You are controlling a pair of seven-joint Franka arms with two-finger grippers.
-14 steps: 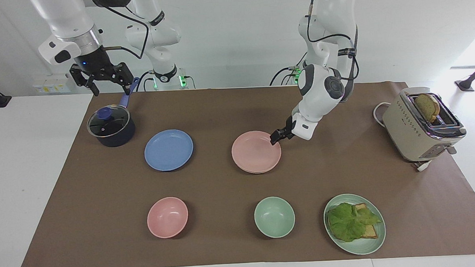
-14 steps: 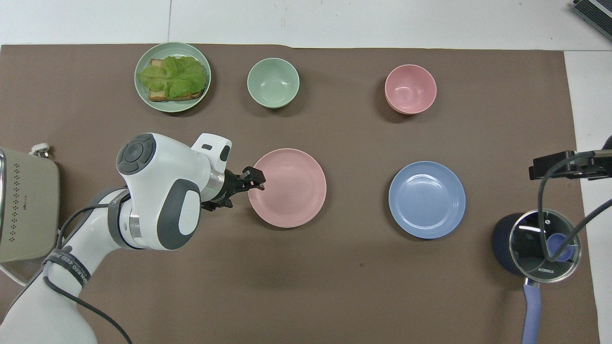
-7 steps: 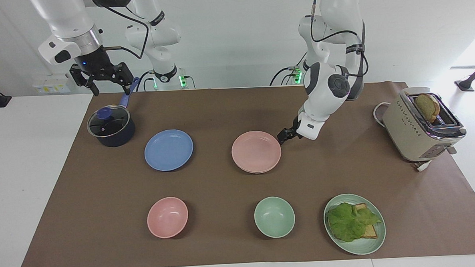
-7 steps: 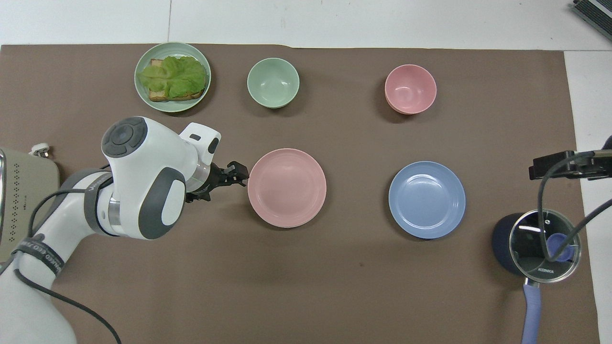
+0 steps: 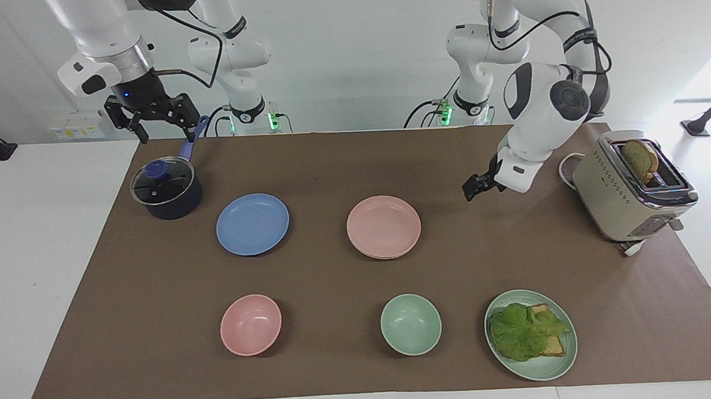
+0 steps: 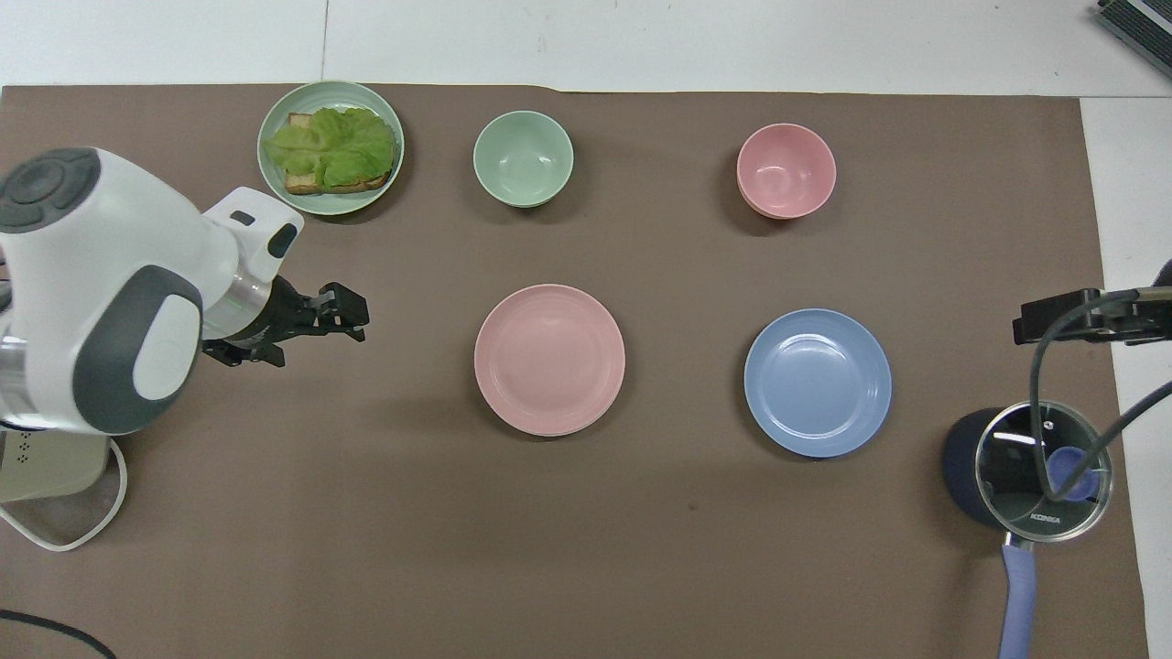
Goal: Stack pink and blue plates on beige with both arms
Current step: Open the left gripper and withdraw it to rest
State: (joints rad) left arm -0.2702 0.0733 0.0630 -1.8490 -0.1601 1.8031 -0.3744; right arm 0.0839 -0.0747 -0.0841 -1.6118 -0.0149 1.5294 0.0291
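The left gripper (image 5: 474,189) hangs empty over bare mat between the pink plate (image 5: 383,226) and the toaster (image 5: 630,187), jaws apart and holding nothing. The right gripper (image 5: 152,117) is also spread wide and empty, waiting high beside the saucepan at the right arm's end of the table.

The pink plate lies flat near the middle of the mat. In the facing view a second rim edge (image 5: 388,256) shows beneath it, so it appears to rest on another plate; the lower plate's colour cannot be told, and no beige plate is visible elsewhere. The blue plate (image 5: 252,224) lies flat on the mat beside the pink plate, toward the right arm's end, apart from it and just beside the saucepan (image 5: 166,189).

Step in hand, as judged: the pink plate appears placed, and the blue plate is not yet stacked. The right arm is the closer one for this pickup.

Procedure for a clean pickup:
- Approach the blue plate at the rim toward the right arm's end, with one finger above the rim and one below.
- Keep clear of the saucepan.
- Lift level, carry the plate over the pink plate, centre it, lower until the rims nest, then release.
- Keep the left gripper off the stack during transfer.

Orientation: both plates are round and sit open side up. Neither has a long axis, so any rim point serves equally for gripping.
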